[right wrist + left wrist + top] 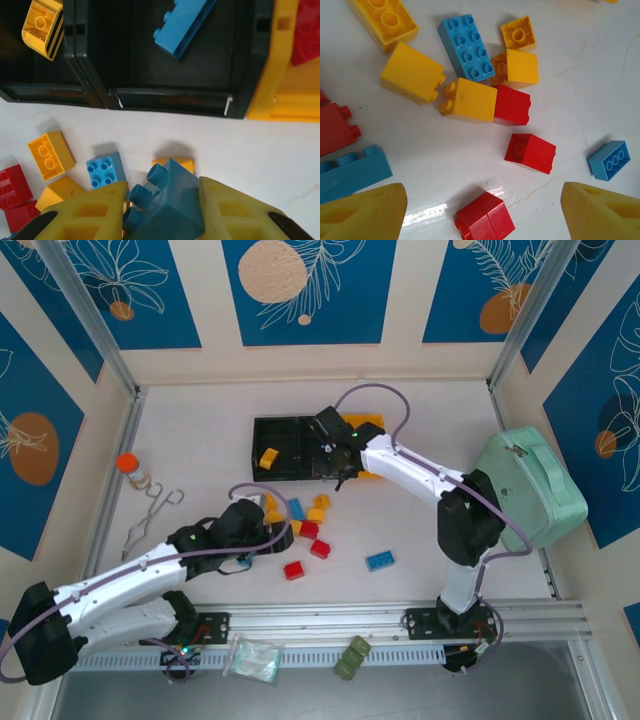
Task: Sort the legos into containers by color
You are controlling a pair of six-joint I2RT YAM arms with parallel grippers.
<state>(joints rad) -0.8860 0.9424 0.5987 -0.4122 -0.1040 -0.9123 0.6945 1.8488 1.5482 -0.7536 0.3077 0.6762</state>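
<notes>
**Blue brick clamped in the right pincer, just short of the bins**

Yellow moulded fingers point(360, 215) of the left gripper point(481, 195) stand wide apart at the bottom corners of the left wrist view and hold nothing. Between them, at the bottom edge, lies a red studded plastic brick point(485, 221) on the white table point(600, 75). A second red brick point(530, 152) lies above it, right of centre, and a small blue three-stud brick point(609, 160) sits apart near the right edge. Higher in that frame, a third red brick point(512, 105) touches a yellow block point(470, 100) lying on its side. A long blue eight-stud brick point(467, 47) lies just above them.

In the top view these loose legos point(309, 529) are scattered at mid-frame, below the bins.

The right gripper point(162, 215) is closed on a teal-blue plastic brick point(167, 200) at the bottom centre of the right wrist view, its three round studs pointing to the upper left. Beyond a strip of bare table, three joined open-top plastic containers run along the top of that frame:
- The left black bin point(30, 92) holds a yellow brick with black stripes point(42, 20).
- The middle black bin point(170, 97) holds a long blue brick point(182, 22), lying at a slant.
- The yellow-orange bin point(272, 75), at the upper right, holds a dark red brick point(307, 30).
</notes>
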